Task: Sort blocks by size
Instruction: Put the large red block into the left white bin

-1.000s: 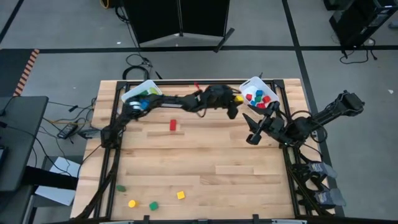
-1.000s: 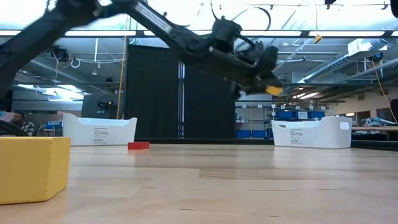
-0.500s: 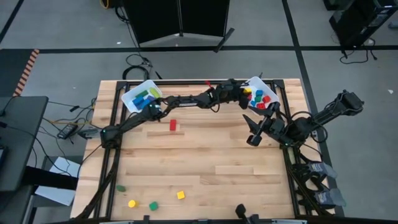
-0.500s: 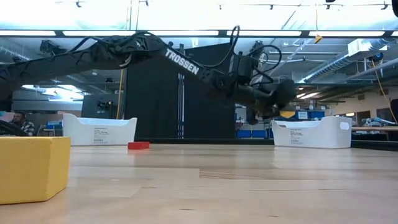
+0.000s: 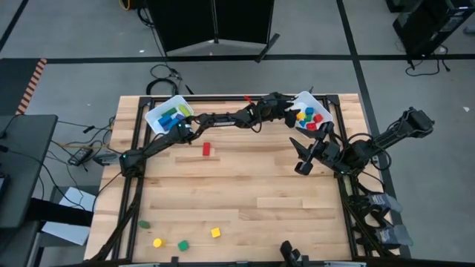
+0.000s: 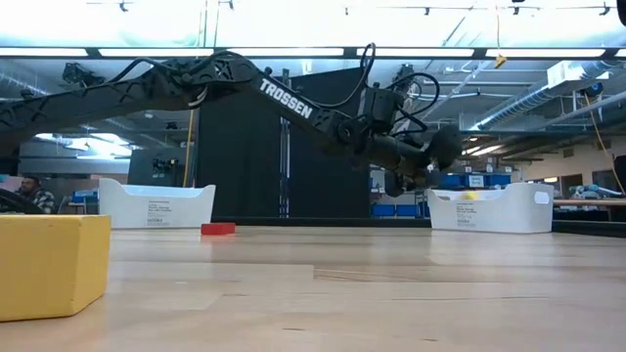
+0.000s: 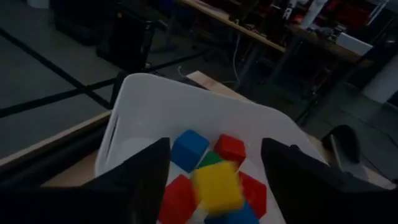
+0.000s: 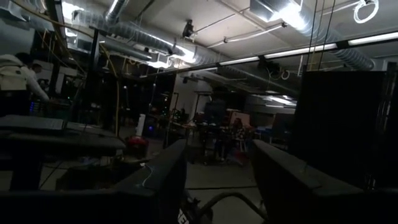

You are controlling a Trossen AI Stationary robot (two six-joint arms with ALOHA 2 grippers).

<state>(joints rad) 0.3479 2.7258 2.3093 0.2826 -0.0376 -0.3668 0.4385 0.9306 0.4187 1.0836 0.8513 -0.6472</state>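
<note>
My left arm reaches across the far side of the table to the right white bin (image 5: 320, 111). My left gripper (image 5: 290, 115) is open above the bin's left rim (image 7: 134, 93). A yellow cube (image 7: 216, 186) sits free between its spread fingers, over the red, blue and green cubes (image 7: 188, 148) in the bin; it also shows in the high view (image 5: 299, 115). The left white bin (image 5: 159, 111) holds blue and green bars (image 5: 175, 114). A red block (image 5: 207, 149) lies on the table. My right gripper (image 5: 300, 162) is open and empty at the table's right.
Two yellow and two green blocks lie near the front left edge (image 5: 182, 245); one yellow block (image 6: 49, 266) fills the low view's near left. The table's middle (image 5: 252, 185) is bare wood. A person (image 6: 29, 191) sits far behind the table.
My left gripper has carried the yellow cube toward the table's far right, from beside the right bin to above it, and has sunk lower. The cube has come free of the fingers and now drops between them toward the other cubes in the bin.
</note>
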